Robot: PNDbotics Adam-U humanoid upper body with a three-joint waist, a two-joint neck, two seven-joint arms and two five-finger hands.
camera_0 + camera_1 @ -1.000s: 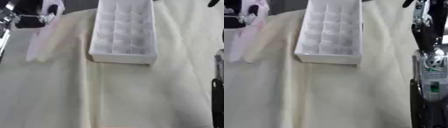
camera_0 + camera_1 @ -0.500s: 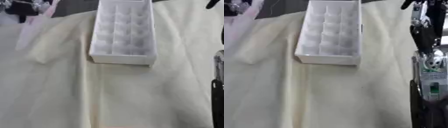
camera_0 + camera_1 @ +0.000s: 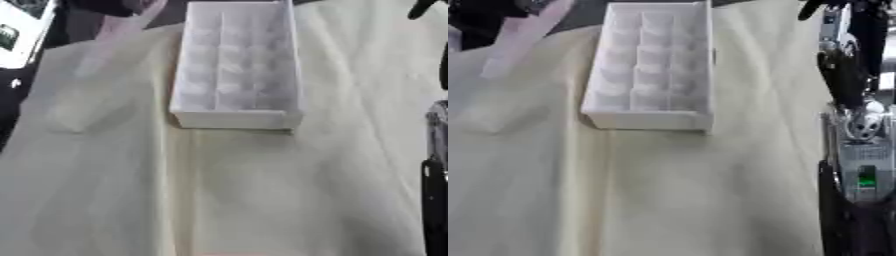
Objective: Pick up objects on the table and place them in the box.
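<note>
A white box (image 3: 236, 70) with a grid of small compartments lies on the cream cloth at the top centre, its cells looking empty. My left hand (image 3: 481, 15) shows dark in the top left corner, curled on a pale pink, flat, floppy object (image 3: 525, 42) that hangs slanting down left of the box, clear of the cloth. My right arm (image 3: 859, 130) runs up the right edge. Much of my right hand (image 3: 820, 6) shows at the top right, away from the box.
The cream cloth (image 3: 245, 190) covers the table and is creased, with a fold running down from the box's left corner. A white part of my left arm shows beyond the cloth's left edge at the top left, over a dark floor.
My left hand has lifted the pale pink object up off the cloth and carried it right, closer to the box's far end. Box and right arm have stayed put.
</note>
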